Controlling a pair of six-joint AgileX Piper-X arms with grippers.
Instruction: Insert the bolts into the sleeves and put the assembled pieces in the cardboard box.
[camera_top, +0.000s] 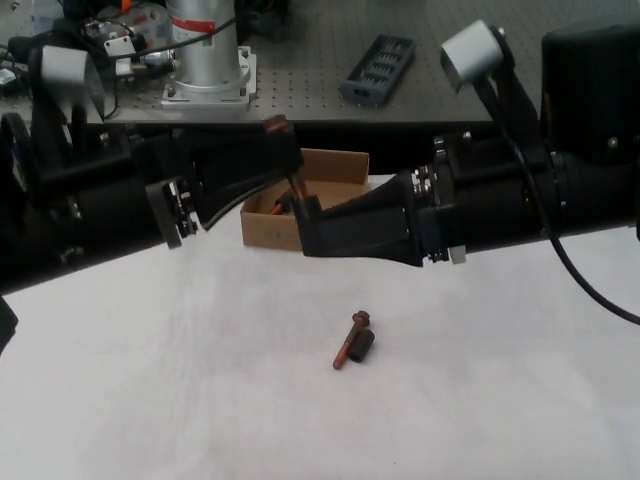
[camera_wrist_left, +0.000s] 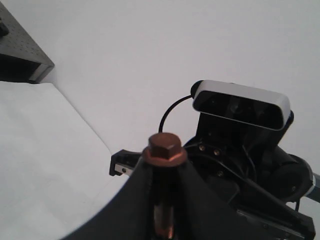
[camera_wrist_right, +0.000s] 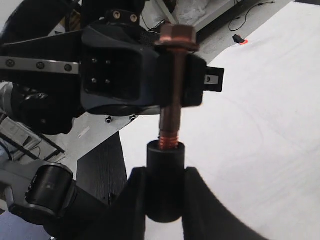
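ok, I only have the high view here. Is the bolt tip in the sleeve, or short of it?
Observer: In the right wrist view the bolt's threaded tip sits at the mouth of the sleeve, barely in. Most of the shank is outside.
Operator: Are they lined up?
Observer: Yes. In that view the sleeve runs in line with the bolt's shank, with no visible tilt between them.
Operator: How is the sleeve held?
Observer: The right end effector is shut on its lower part, and the mouth end stands free.
Operator: And the grip on the bolt?
Observer: In the left wrist view the left end effector clamps the shank just under the hex head.
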